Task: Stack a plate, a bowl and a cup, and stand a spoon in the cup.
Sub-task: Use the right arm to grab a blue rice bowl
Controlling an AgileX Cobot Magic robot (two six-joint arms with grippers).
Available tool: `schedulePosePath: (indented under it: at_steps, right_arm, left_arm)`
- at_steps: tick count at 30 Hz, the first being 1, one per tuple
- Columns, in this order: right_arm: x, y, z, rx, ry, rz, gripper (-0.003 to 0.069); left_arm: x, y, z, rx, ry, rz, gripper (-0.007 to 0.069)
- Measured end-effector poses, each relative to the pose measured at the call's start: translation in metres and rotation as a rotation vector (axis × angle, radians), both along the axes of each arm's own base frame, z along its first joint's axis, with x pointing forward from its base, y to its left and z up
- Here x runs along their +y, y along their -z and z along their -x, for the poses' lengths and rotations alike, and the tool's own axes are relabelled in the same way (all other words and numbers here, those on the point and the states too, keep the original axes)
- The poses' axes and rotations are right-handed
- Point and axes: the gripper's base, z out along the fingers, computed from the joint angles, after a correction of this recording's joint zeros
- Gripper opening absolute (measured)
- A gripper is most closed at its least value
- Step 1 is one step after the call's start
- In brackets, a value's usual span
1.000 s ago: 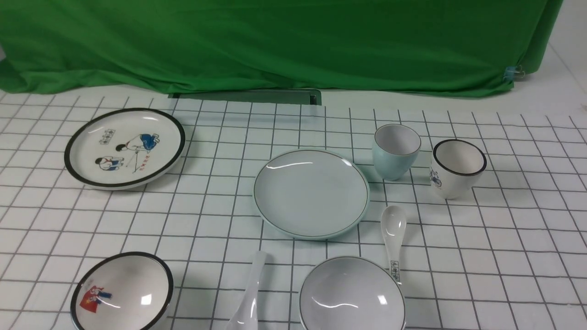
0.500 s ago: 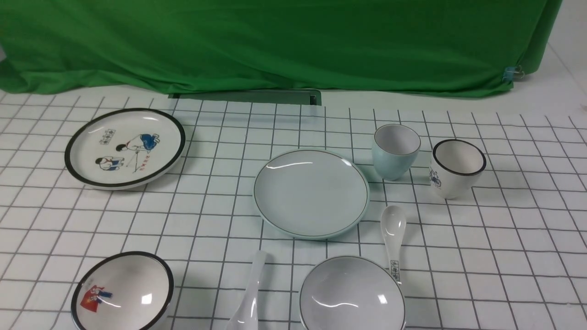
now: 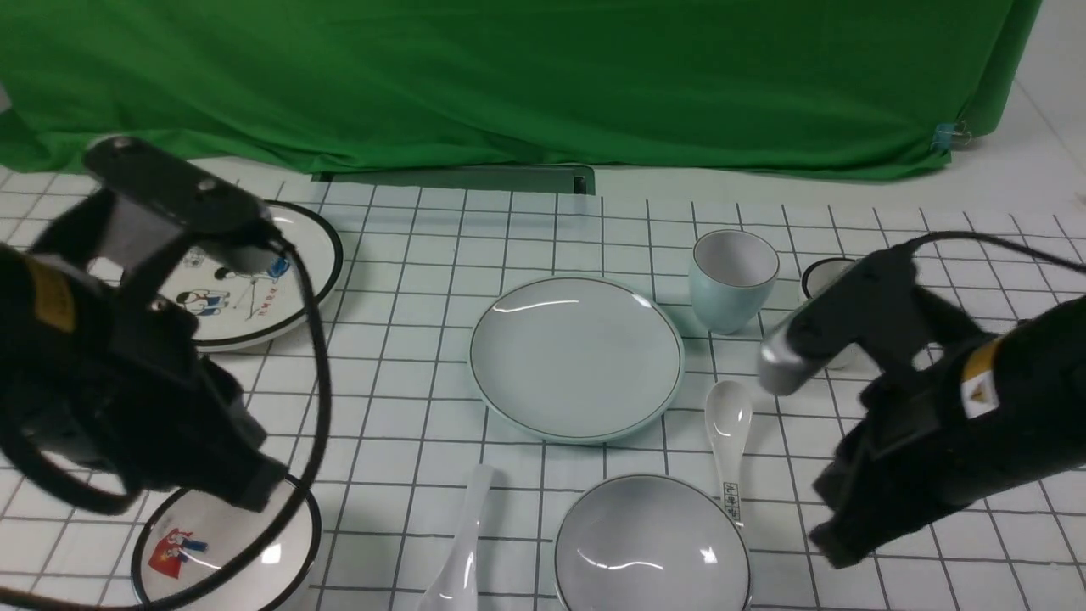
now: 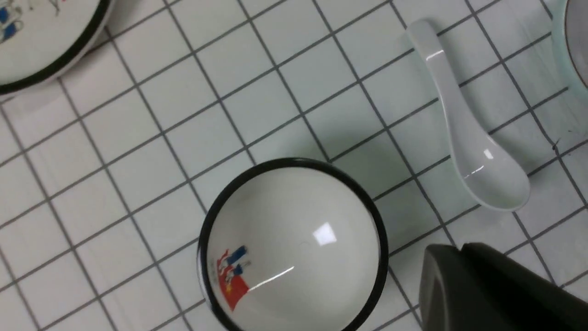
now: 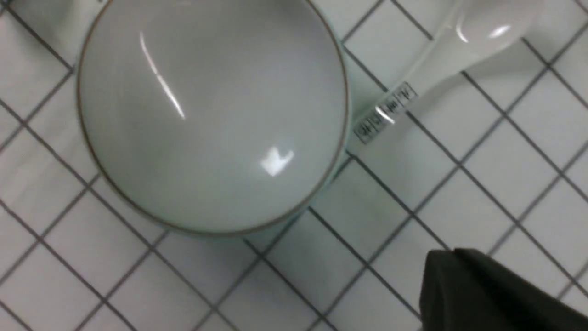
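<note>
The plain pale blue-green plate (image 3: 577,356) lies mid-table. The plain grey-blue bowl (image 3: 652,547) sits at the front, right of centre, and fills the upper left of the right wrist view (image 5: 211,110). The pale blue cup (image 3: 734,278) stands upright right of the plate. The plain white spoon (image 3: 462,552) lies left of the bowl and shows in the left wrist view (image 4: 468,138). My left gripper (image 3: 254,488) (image 4: 459,250) is shut and empty, above the table between the cartoon bowl and the plain spoon. My right gripper (image 3: 836,547) (image 5: 452,255) is shut and empty, just right of the bowl.
A black-rimmed cartoon plate (image 3: 288,280) lies at the back left, partly behind my left arm. A black-rimmed bowl with a red figure (image 3: 225,552) (image 4: 294,243) sits front left. A white spoon with printed marks (image 3: 730,433) (image 5: 441,59) touches the bowl's rim. A black-rimmed cup (image 3: 819,276) is mostly hidden by my right arm.
Both arms have come into the front view, the left at the left side and the right at the right side. None of the dishes has moved.
</note>
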Motion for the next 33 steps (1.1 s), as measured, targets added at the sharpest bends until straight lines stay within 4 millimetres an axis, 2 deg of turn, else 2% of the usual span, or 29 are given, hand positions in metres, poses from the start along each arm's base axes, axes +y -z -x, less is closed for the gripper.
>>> schedulePosePath:
  at_steps: [2, 4, 6, 7, 9, 11, 15, 19, 23, 25, 28, 29, 30, 31, 33]
  right_arm:
    - [0.011, 0.009, -0.004, 0.003, 0.01, -0.015, 0.0115]
    - [0.027, 0.025, -0.011, 0.003, 0.004, -0.028, 0.0255]
    - [0.033, 0.031, -0.013, 0.0, -0.004, -0.033, 0.0334]
    - [0.04, 0.043, -0.018, 0.007, -0.006, -0.03, 0.0433]
    - [0.046, 0.059, -0.024, 0.021, -0.002, -0.022, 0.0492]
    - [0.048, 0.065, -0.026, 0.027, -0.001, -0.018, 0.0498]
    - [0.053, 0.093, -0.033, 0.077, 0.002, 0.023, 0.0449]
    - [0.056, 0.096, -0.035, 0.086, 0.01, 0.02, 0.0292]
    - [0.061, 0.074, -0.038, 0.065, 0.02, -0.023, 0.0111]
    - [0.061, 0.067, -0.038, 0.063, 0.018, -0.029, 0.0081]
    - [0.06, 0.044, -0.052, 0.014, -0.001, -0.025, 0.0079]
    - [0.06, 0.042, -0.053, 0.01, 0.002, -0.027, 0.0079]
    - [0.058, 0.032, -0.064, -0.02, 0.02, -0.046, 0.0079]
    - [0.058, 0.029, -0.066, -0.03, 0.022, -0.052, 0.0079]
    - [0.053, 0.01, -0.089, -0.097, 0.071, -0.097, 0.0079]
  left_arm:
    - [-0.003, 0.003, -0.005, 0.004, -0.002, 0.012, -0.0029]
    - [-0.007, 0.007, -0.012, -0.006, -0.004, 0.025, -0.0029]
    - [-0.007, 0.007, -0.013, -0.009, -0.003, 0.026, -0.0029]
    - [-0.008, 0.008, -0.015, -0.015, -0.003, 0.028, -0.0029]
    - [-0.008, 0.007, -0.016, -0.026, 0.0, 0.029, -0.0029]
    - [-0.008, 0.007, -0.016, -0.029, 0.0, 0.029, -0.0029]
    - [-0.008, 0.007, -0.017, -0.037, 0.002, 0.031, -0.0029]
    - [-0.008, 0.007, -0.017, -0.037, 0.002, 0.03, -0.0029]
    - [-0.008, 0.007, -0.017, -0.037, 0.002, 0.029, -0.0029]
    - [-0.008, 0.007, -0.017, -0.039, 0.006, 0.025, -0.0029]
    - [-0.008, 0.007, -0.017, -0.046, 0.007, 0.015, -0.0029]
    - [-0.007, 0.007, -0.017, -0.047, 0.007, 0.015, -0.0029]
    - [-0.007, 0.007, -0.018, -0.05, 0.007, 0.012, -0.0029]
    - [-0.007, 0.007, -0.018, -0.05, 0.007, 0.012, -0.0029]
    - [-0.007, 0.006, -0.018, -0.06, 0.007, 0.013, -0.0029]
